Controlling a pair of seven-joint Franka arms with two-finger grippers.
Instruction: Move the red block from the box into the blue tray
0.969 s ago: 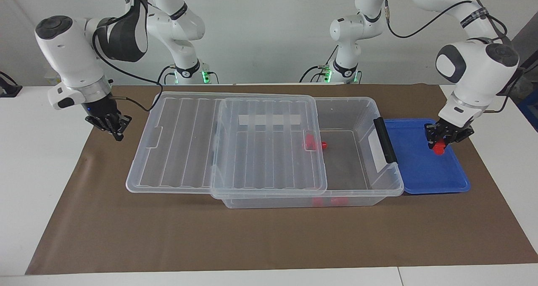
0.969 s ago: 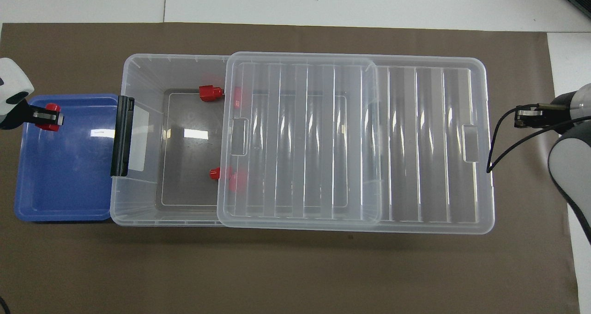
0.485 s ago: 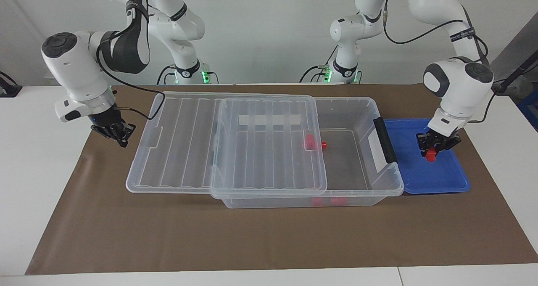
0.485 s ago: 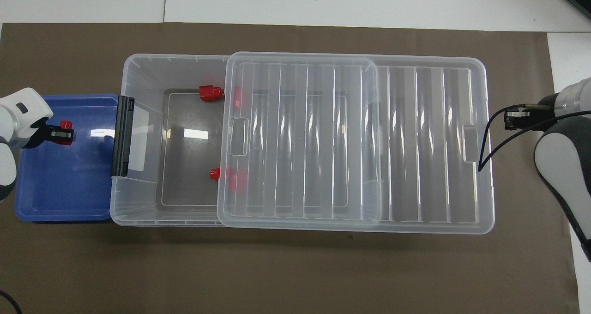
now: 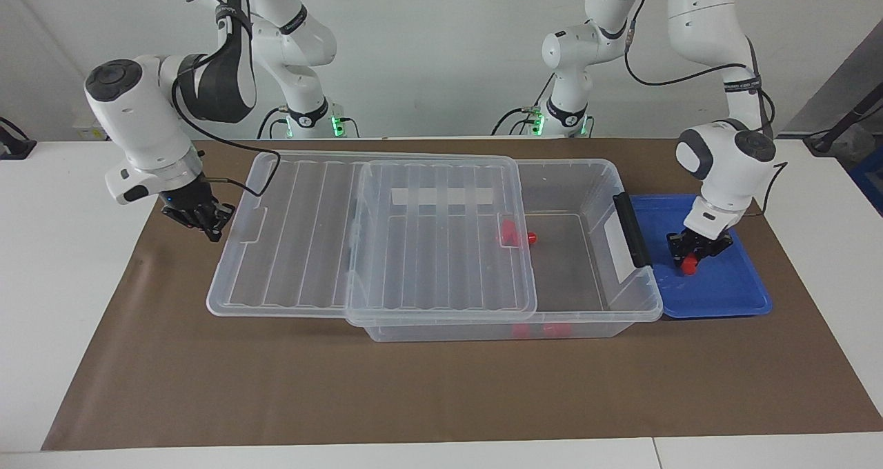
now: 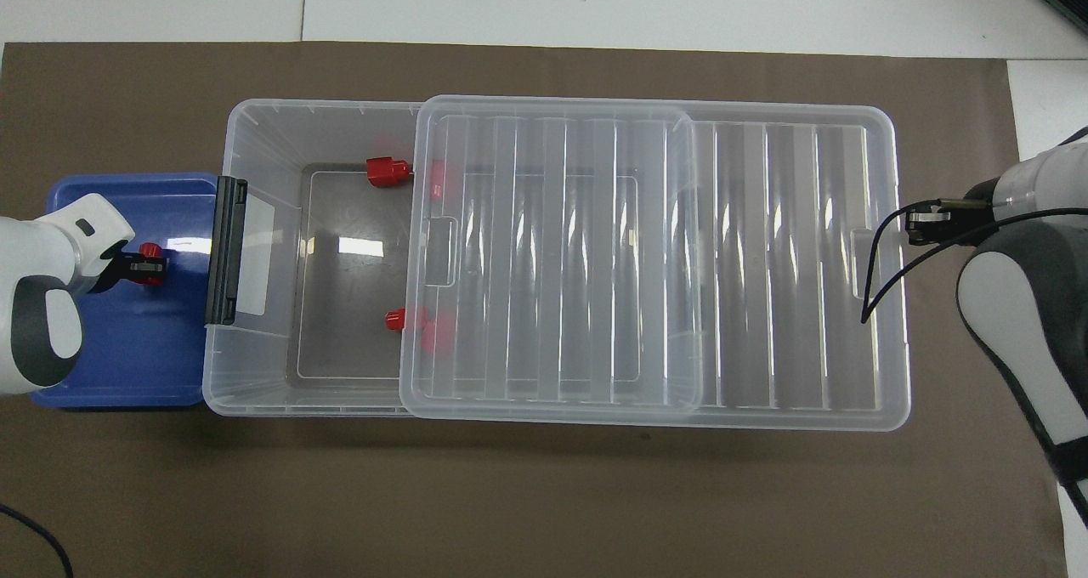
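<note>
Bright even light, glare on lid, sharp

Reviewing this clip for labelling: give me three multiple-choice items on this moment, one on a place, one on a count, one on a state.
1. The left gripper is over:
A. the blue tray
B. the lid
C. the brown mat

2. Red blocks showing inside the box:
A. none
B. two
C. five

3. The box is:
A. fully covered
B. partly open, lid slid toward the right arm's end
C. lidless

Answers:
1 A, it hangs low over the tray, gripping the red block.
2 B, one farther from the robots, one nearer.
3 B, the end by the black handle is uncovered.

The right gripper waits beside the lid.
</note>
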